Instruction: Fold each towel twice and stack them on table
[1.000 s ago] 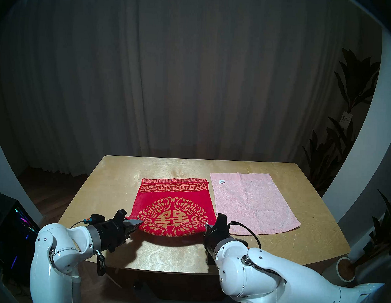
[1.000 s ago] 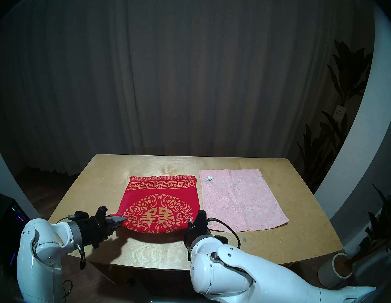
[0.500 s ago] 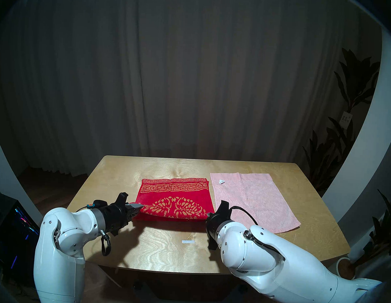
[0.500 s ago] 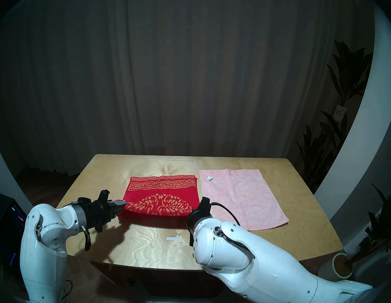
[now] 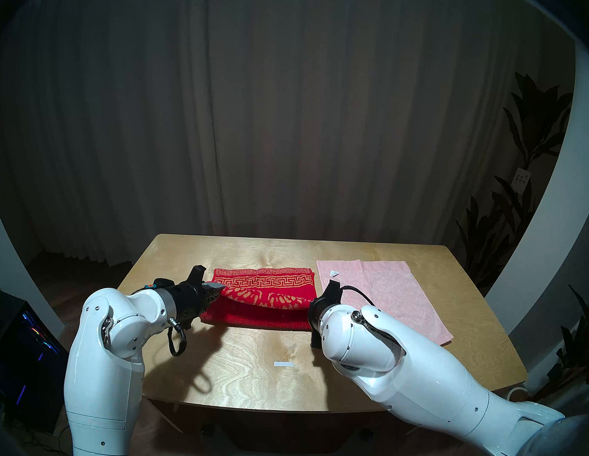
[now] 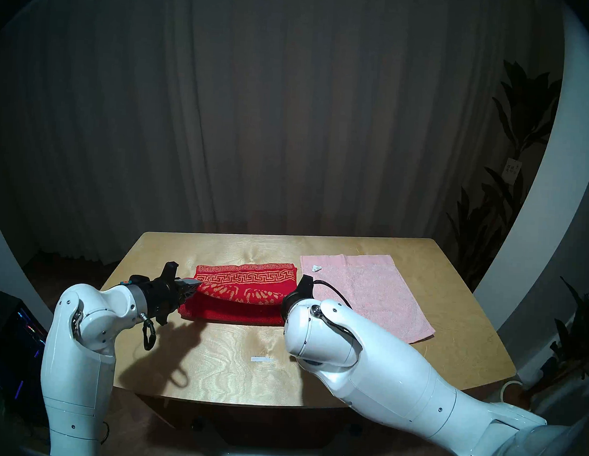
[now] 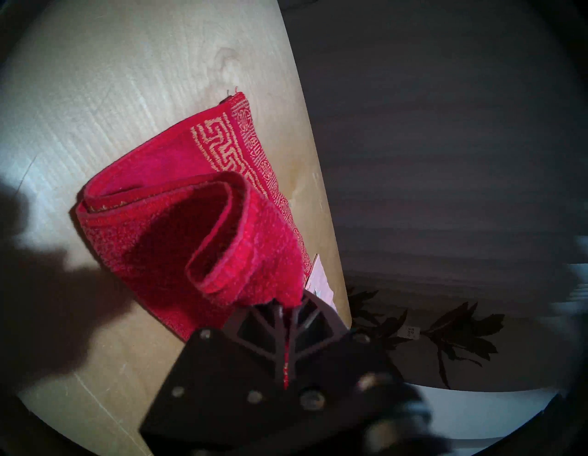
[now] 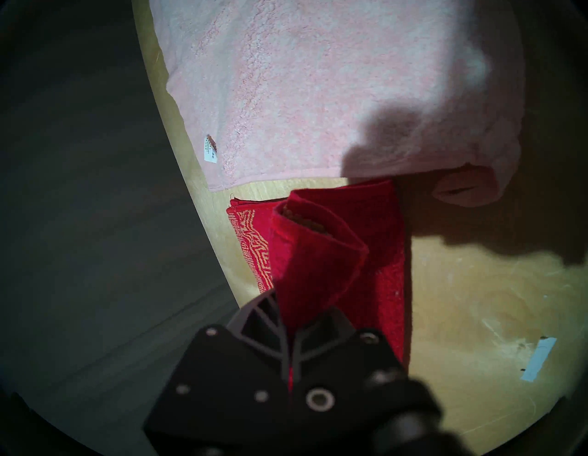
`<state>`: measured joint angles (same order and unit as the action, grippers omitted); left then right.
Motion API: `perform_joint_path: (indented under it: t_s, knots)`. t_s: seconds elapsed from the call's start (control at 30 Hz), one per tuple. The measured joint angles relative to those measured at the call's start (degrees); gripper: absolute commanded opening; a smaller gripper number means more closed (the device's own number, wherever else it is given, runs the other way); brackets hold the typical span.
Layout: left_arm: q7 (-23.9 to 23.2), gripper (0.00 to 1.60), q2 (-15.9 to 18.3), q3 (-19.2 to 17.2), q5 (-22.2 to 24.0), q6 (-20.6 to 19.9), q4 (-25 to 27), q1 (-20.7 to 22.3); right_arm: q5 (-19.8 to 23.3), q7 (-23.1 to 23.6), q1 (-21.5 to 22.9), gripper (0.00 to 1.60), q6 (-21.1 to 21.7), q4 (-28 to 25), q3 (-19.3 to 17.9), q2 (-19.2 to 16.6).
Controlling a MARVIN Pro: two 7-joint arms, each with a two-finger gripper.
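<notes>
Since a second ago, both arms have carried the near edge of the red towel away from the robot, so the raised flap now covers all but the far part of the round medallion and nears the far key-pattern border. On the left, the left gripper has its jaws pressed together on the towel's near-left corner, held well above the table. In the middle, the flap sags between the two grips over the lower layer, whose folded near edge lies flat. The right gripper likewise pinches the near-right corner with closed jaws. Just beside it on the right, the pink towel lies flat, a narrow strip of wood separating the two cloths. The near half of the table is bare wood except for a small white tape strip.
</notes>
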<state>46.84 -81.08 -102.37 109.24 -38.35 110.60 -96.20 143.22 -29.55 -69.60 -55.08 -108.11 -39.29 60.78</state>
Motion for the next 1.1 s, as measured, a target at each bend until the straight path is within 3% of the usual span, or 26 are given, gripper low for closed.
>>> perform_joint_path:
  t_s: [0.53, 0.73, 1.1]
  knots:
    - [2.3, 0.0, 1.0, 5.3, -4.5, 4.5, -9.8, 8.2, -3.1, -5.0, 8.7, 0.0, 3.3, 13.2, 0.8, 5.4]
    - [2.4, 0.0, 1.2, 5.7, -5.4, 5.6, -13.1, 11.3, -3.9, -7.7, 12.2, 0.0, 6.6, 18.3, 0.7, 7.7]
    - [1.8, 0.0, 1.6, 5.5, -7.2, 7.1, -17.8, 15.6, -8.5, -7.1, 18.1, 0.0, 14.0, 29.0, 4.5, 12.0]
